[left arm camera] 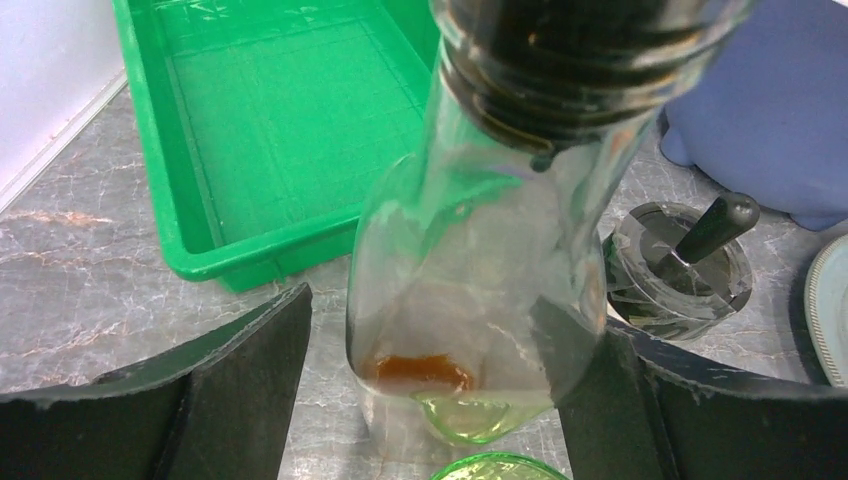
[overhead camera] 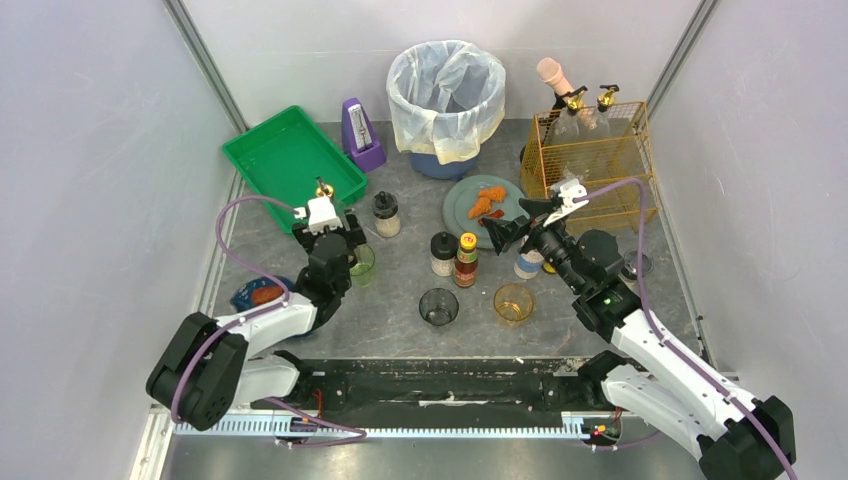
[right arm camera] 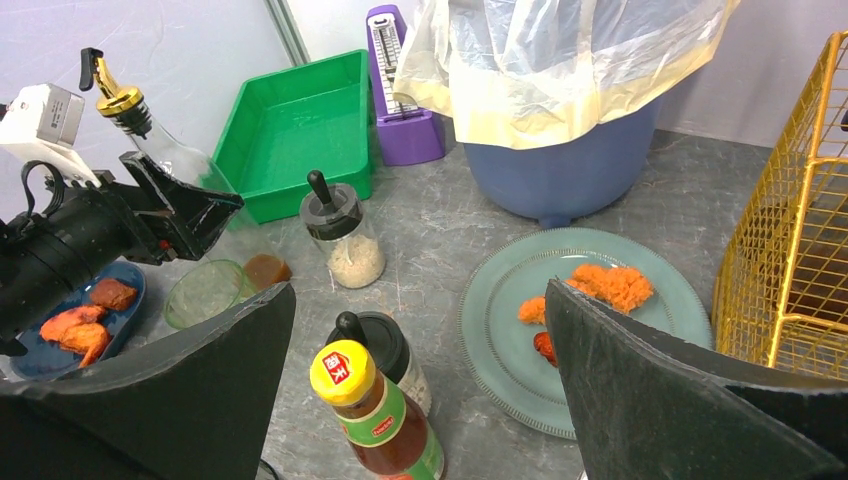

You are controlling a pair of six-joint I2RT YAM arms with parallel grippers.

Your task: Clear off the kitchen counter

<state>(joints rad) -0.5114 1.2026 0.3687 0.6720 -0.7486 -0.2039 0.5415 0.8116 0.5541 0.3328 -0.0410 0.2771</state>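
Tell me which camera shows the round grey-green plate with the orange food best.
The right wrist view: the round grey-green plate lies almost whole in frame, orange food plain. The top external view has the right gripper covering its near right part. The left wrist view catches only a sliver of rim.

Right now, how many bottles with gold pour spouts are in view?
3. One bottle stands within the open left gripper beside the green tray; two more stand in the yellow basket, which may hide others.
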